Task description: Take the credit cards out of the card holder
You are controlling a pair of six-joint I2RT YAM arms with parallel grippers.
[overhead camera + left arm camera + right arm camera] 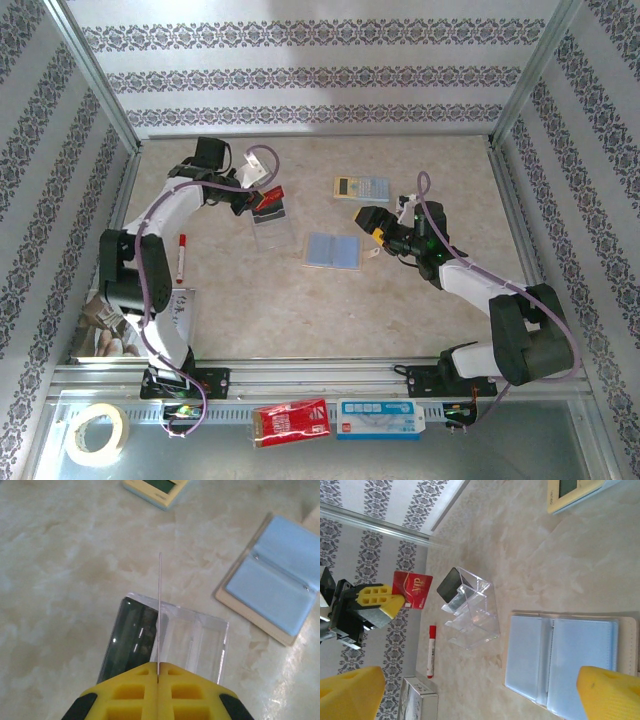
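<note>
Left gripper (158,680): the yellow fingers (125,695) are pressed together on a thin card (159,610), seen edge-on as an upright line rising from between them. Beneath the card a clear stand (200,635) sits on the marbled table (60,580), with a dark glossy slab (127,635) in its left part. The card holder (275,587) lies open to the right, pale blue inside with a tan edge, and a calculator (157,487) is cut off at the top.

The card (159,610) stands edge-on between the left gripper's (158,672) fingers, just above the stand (195,635). The card holder (272,580) lies ahead to that gripper's right, with the calculator (157,487) farther ahead. Under the right gripper (480,692), the card holder lies between its fingertips, and the marker (431,651) lies past the stand.
</note>
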